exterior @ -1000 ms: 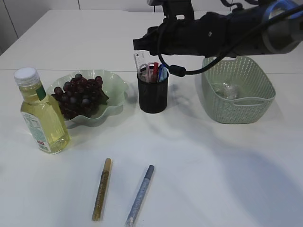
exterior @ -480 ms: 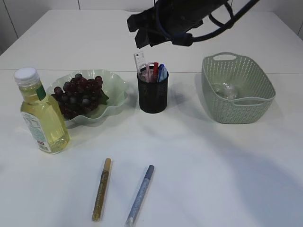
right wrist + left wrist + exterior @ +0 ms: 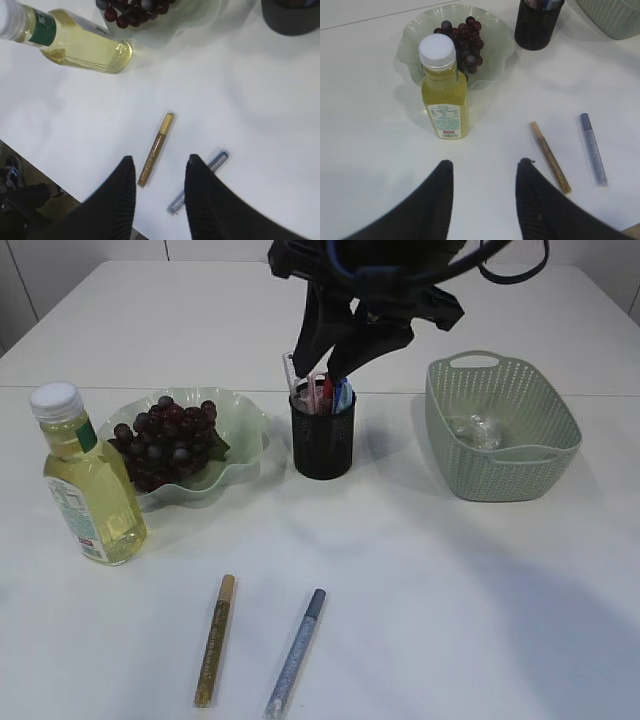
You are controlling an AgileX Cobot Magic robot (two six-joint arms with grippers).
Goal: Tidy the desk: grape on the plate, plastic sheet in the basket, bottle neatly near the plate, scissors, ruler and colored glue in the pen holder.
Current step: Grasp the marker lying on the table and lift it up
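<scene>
Your right claw (image 3: 159, 192) hangs open and empty above the tabletop (image 3: 450, 590). Just ahead of its fingertips lie the gold glue (image 3: 156, 149) and blue glue (image 3: 198, 181), both slanting lengthwise away from it. Your left claw (image 3: 482, 195) is open too.

White table (image 3: 450, 590): bottle (image 3: 88, 480), plate (image 3: 245, 430), pen holder (image 3: 322, 435), basket (image 3: 500, 430), two glue pens (image 3: 215, 640).

Black right arm (image 3: 380, 280) with looping black cables and tapered jaws.
</scene>
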